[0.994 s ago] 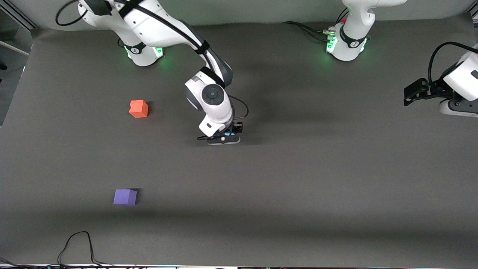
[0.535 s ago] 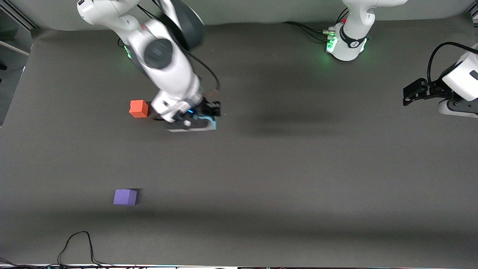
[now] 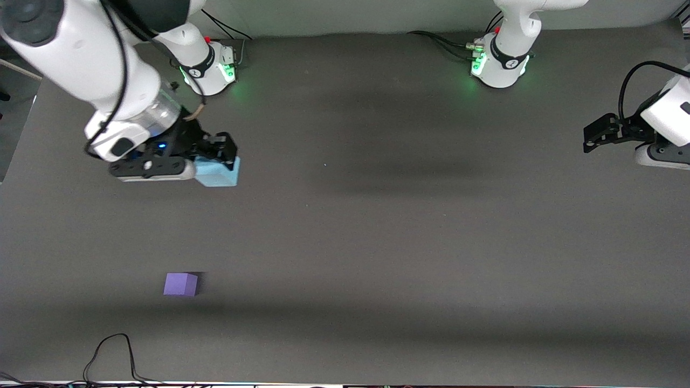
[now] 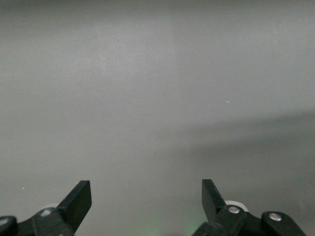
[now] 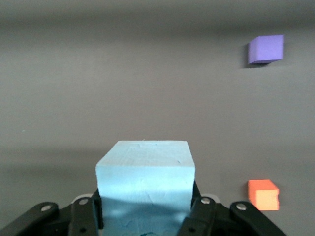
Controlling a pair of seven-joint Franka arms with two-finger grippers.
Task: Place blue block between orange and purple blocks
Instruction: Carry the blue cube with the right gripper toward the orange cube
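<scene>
Nearest the front camera, a black cable loops in from the table's near edge, toward the right arm's end. A little farther in sits the purple block, flat on the dark mat with bare mat open all around it, well apart from everything else.

Farther up, the right gripper hangs in the air over the mat at the right arm's end, its fingers clamped tight on the blue block. The right wrist view shows the blue block squeezed between the two black fingers, its pale top face level and its front edge square to the camera. In that same view the orange block and the purple block both lie on the mat below, well apart from one another, with a wide strip of open mat between them. The front view hides the orange block under the right arm.

Toward the left arm's end, the left gripper waits, held up over bare mat near the table's edge, fingers spread wide with nothing between them. The whole middle of the table lies open.
</scene>
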